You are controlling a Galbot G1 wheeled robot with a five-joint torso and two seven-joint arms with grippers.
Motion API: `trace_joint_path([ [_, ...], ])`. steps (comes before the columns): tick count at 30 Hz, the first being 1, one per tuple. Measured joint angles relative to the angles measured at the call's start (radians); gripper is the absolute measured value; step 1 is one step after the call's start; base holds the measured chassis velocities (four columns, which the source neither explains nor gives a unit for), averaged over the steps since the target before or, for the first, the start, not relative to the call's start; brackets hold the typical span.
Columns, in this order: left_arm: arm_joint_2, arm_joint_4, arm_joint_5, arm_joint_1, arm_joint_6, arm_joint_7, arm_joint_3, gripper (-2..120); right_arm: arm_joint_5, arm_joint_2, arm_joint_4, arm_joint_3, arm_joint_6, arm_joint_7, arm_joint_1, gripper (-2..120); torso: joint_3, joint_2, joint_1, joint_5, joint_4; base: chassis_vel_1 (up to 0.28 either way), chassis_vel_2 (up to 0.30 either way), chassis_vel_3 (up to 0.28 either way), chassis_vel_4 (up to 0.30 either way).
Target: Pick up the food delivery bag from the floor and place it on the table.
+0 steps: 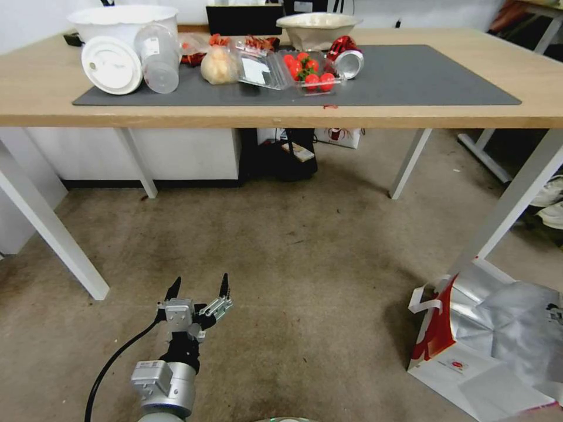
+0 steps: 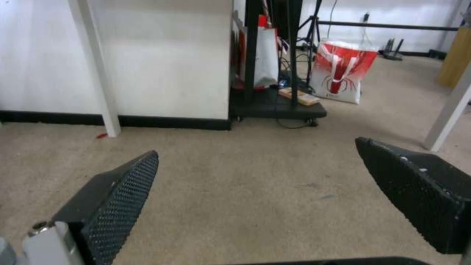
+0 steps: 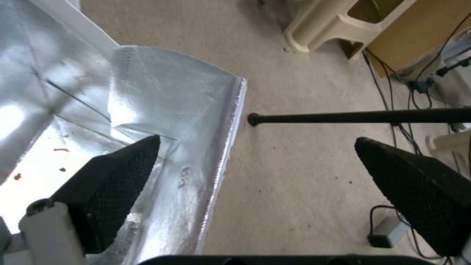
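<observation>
The food delivery bag point(image 1: 487, 346) lies on the floor point(image 1: 293, 258) at the lower right of the head view, white with a red side panel, its silver foil lining point(image 3: 162, 110) open upward. My right gripper point(image 3: 255, 147) is open straight above the bag's foil rim, one finger over the inside, the other over the carpet. My left gripper point(image 1: 199, 290) hangs open low over bare carpet at the lower left, well apart from the bag; its open fingers also frame the floor point(image 2: 245, 184). The table point(image 1: 410, 111) with its grey mat point(image 1: 422, 76) spans the back.
The mat's left and middle hold a white bucket point(image 1: 123, 20), a lid, a clear cup, tomatoes in a tray point(image 1: 308, 70), a can and a bowl. White table legs point(image 1: 516, 193) stand near the bag. A second red-and-white bag point(image 2: 341, 71) and a black stand sit under the table.
</observation>
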Motion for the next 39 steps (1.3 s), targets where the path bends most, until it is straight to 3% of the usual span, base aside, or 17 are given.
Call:
trace_joint_path([
  [6, -0.019, 0.003, 0.013, 0.011, 0.000, -0.002, -0.009, 100, -0.013, -0.025, -0.077, -0.073, 0.002, -0.018, 0.059, 100, 0.000, 0.000, 0.000, 0.0001, 0.0005, 0.000, 0.000, 0.000, 0.000],
  [17, -0.034, 0.015, 0.021, 0.014, 0.000, -0.004, -0.011, 100, -0.043, 0.007, -0.195, -0.155, 0.006, -0.041, 0.117, 100, 0.000, 0.000, 0.000, 0.0000, 0.0001, 0.000, 0.000, 0.000, 0.000],
  [30, -0.033, 0.008, 0.017, 0.013, 0.001, -0.009, -0.014, 100, -0.041, 0.041, -0.203, -0.189, 0.009, -0.038, 0.133, 100, 0.000, 0.000, 0.000, -0.0001, 0.0002, 0.000, 0.000, 0.000, 0.000],
  [39, -0.032, 0.009, 0.015, 0.011, 0.001, -0.013, -0.013, 100, -0.034, 0.059, -0.216, -0.194, 0.074, -0.062, 0.131, 100, 0.000, 0.000, 0.000, -0.0001, 0.0002, 0.000, 0.000, 0.000, 0.000],
])
